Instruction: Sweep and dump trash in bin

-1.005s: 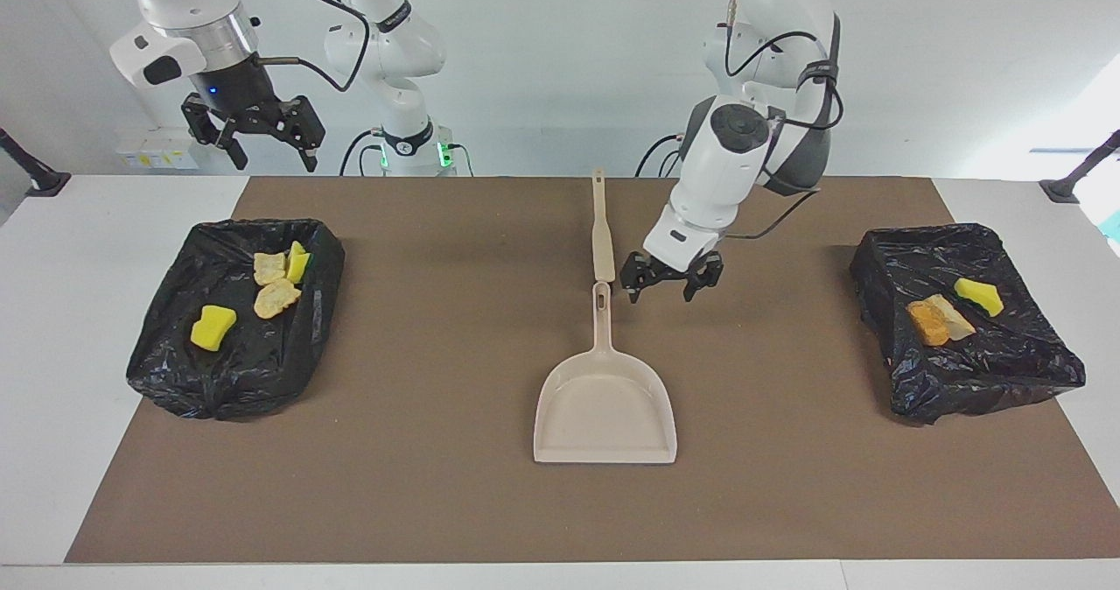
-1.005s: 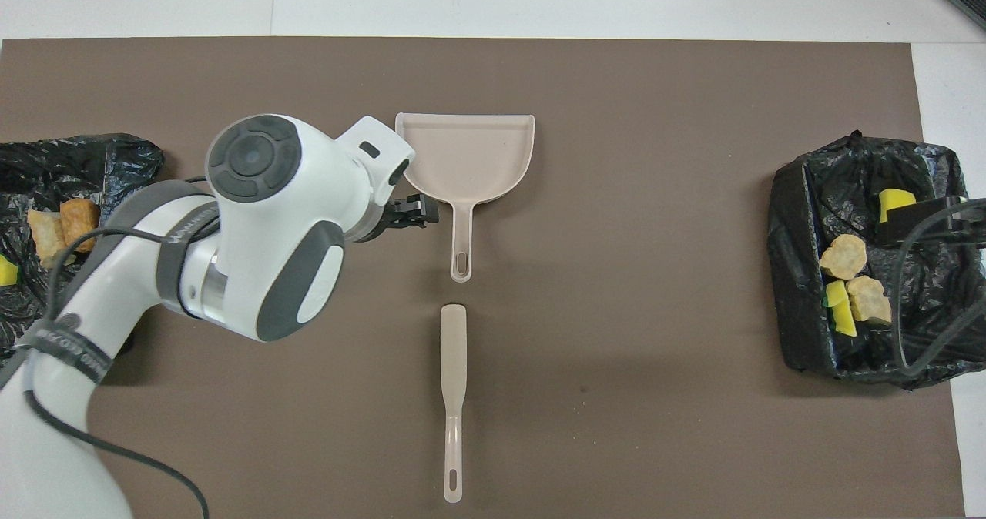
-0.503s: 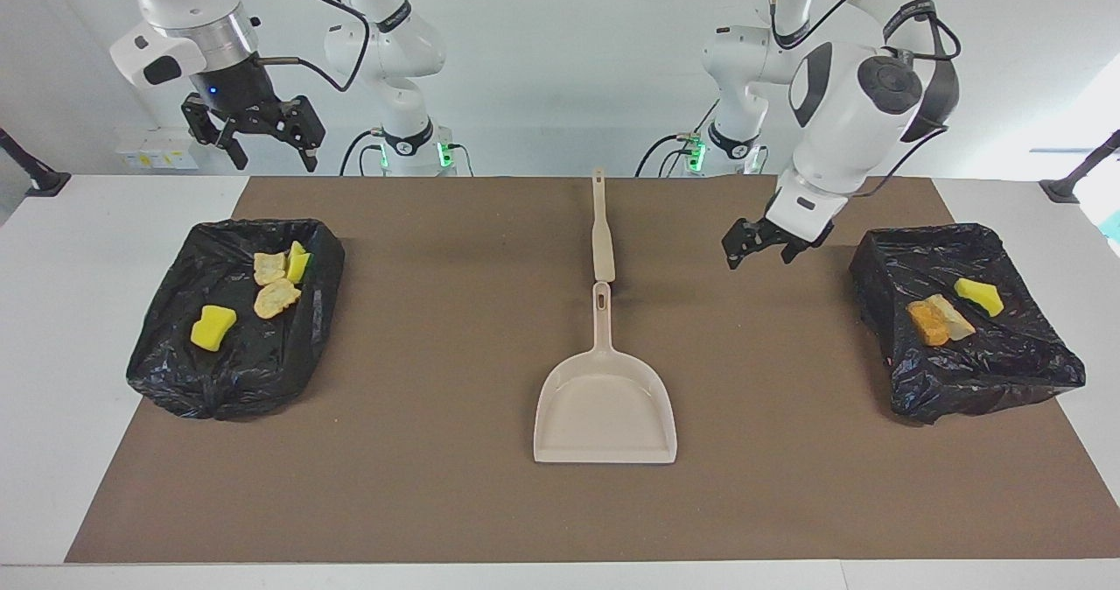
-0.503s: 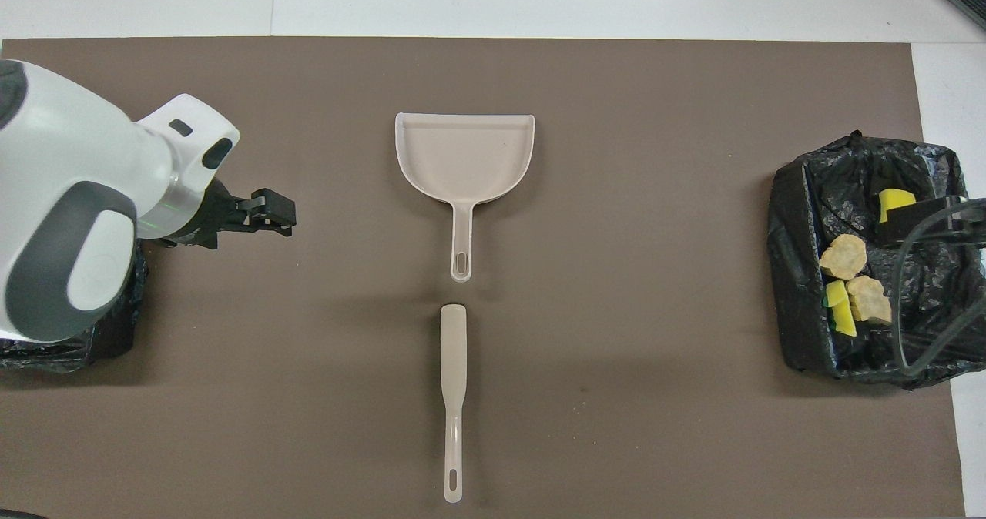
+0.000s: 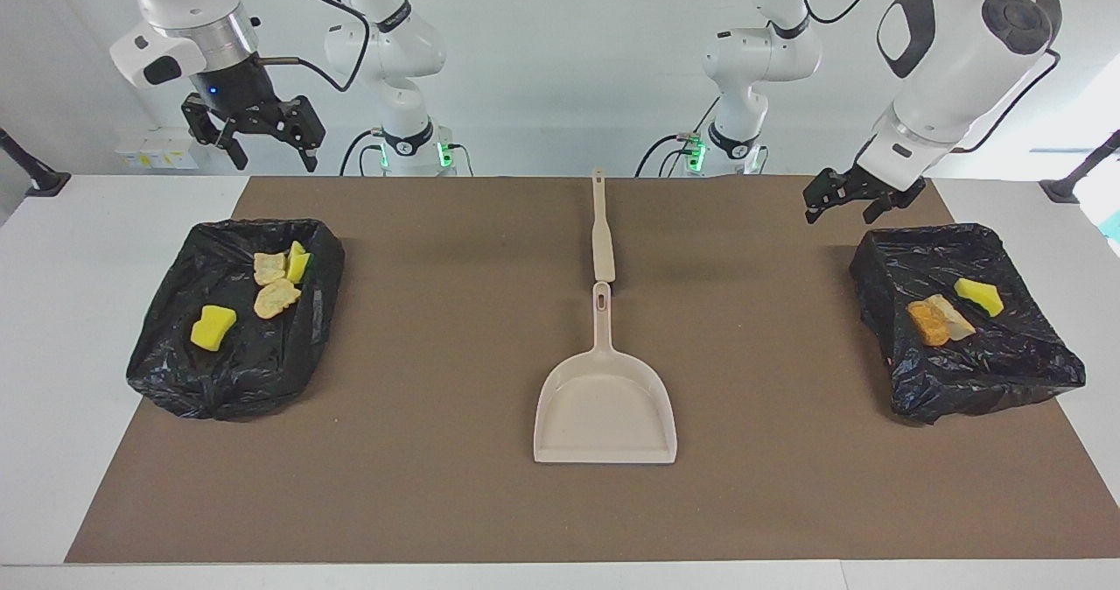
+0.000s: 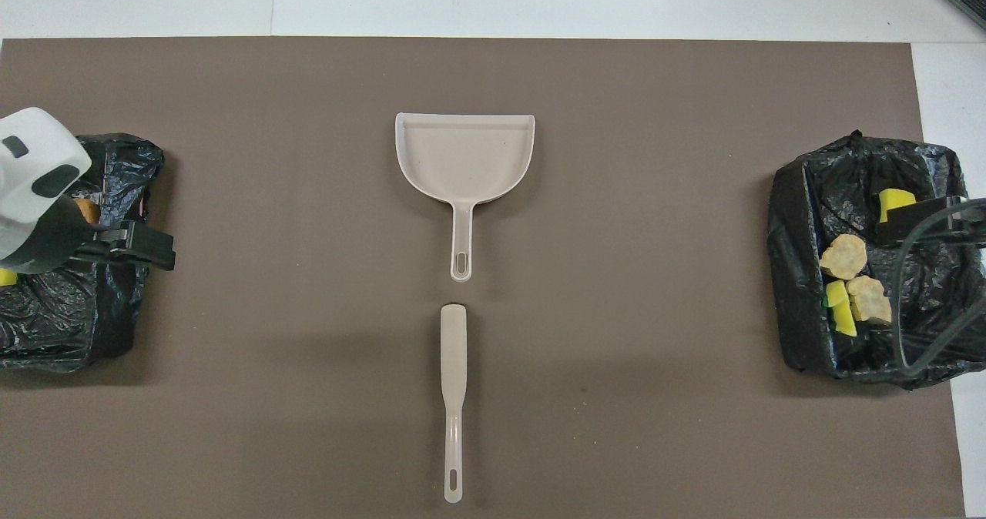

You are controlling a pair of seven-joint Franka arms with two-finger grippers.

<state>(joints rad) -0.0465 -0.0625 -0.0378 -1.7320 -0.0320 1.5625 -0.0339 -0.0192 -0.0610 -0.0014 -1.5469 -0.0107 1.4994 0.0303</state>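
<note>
Left gripper (image 5: 860, 202) hangs released over the bin (image 5: 1032, 371); right gripper (image 5: 254, 135) waits, released. Trash (image 5: 929, 321) lies binned — dustpan (image 5: 605, 410) unheld.

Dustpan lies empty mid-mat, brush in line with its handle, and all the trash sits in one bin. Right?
Not quite. The facing view shows trash in two bins: one at the right arm's end, one at the left arm's. The dustpan is empty, the brush in line.
</note>
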